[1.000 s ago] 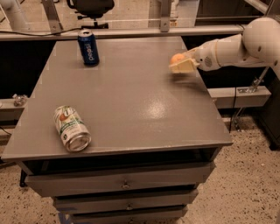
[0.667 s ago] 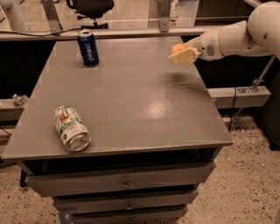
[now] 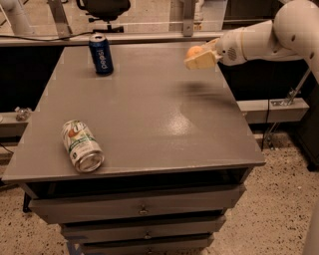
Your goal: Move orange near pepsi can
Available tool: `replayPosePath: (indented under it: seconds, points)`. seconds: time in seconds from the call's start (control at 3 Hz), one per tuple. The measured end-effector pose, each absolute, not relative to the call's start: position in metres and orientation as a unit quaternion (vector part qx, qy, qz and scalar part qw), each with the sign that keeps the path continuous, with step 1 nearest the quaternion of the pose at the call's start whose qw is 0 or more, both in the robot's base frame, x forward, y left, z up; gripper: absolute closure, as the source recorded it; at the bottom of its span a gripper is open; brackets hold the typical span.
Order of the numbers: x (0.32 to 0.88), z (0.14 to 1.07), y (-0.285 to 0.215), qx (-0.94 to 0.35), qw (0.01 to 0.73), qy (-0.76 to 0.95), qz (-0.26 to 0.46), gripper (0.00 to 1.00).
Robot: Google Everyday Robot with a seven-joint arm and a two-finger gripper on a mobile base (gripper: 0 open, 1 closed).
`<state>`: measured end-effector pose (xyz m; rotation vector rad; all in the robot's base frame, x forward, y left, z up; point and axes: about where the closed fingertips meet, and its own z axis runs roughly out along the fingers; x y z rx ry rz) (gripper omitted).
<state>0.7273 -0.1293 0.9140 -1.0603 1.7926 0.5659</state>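
The pepsi can (image 3: 101, 54), dark blue with white lettering and a silver top, stands upright at the far left of the grey table (image 3: 144, 114). My gripper (image 3: 198, 58) is at the far right of the table, raised well above it, shut on the orange (image 3: 194, 51). Only the top of the orange shows between the pale fingers. Its shadow lies on the tabletop below. The orange is far to the right of the pepsi can.
A white-and-green can (image 3: 81, 146) lies on its side near the front left edge. My white arm (image 3: 269, 35) reaches in from the right. Drawers (image 3: 142, 209) sit under the tabletop. A rail and an office chair (image 3: 103, 9) stand behind the table.
My gripper has lifted the orange higher off the table and carried it slightly left and toward the far edge. Both cans have stayed in place.
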Motion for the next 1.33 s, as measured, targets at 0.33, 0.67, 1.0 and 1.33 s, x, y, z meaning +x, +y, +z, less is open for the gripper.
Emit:
replayPosePath:
  seconds: [0.33, 0.67, 1.0, 1.33]
  points:
    - [0.739, 0.925, -0.081, -0.448, 0.480, 0.709, 0.257, 1.00]
    - [0.745, 0.926, -0.025, -0.475, 0.471, 0.692, 0.269, 1.00]
    - [0.745, 0.917, 0.021, -0.501, 0.457, 0.682, 0.275, 1.00]
    - [0.753, 0.906, 0.059, -0.513, 0.451, 0.675, 0.278, 1.00]
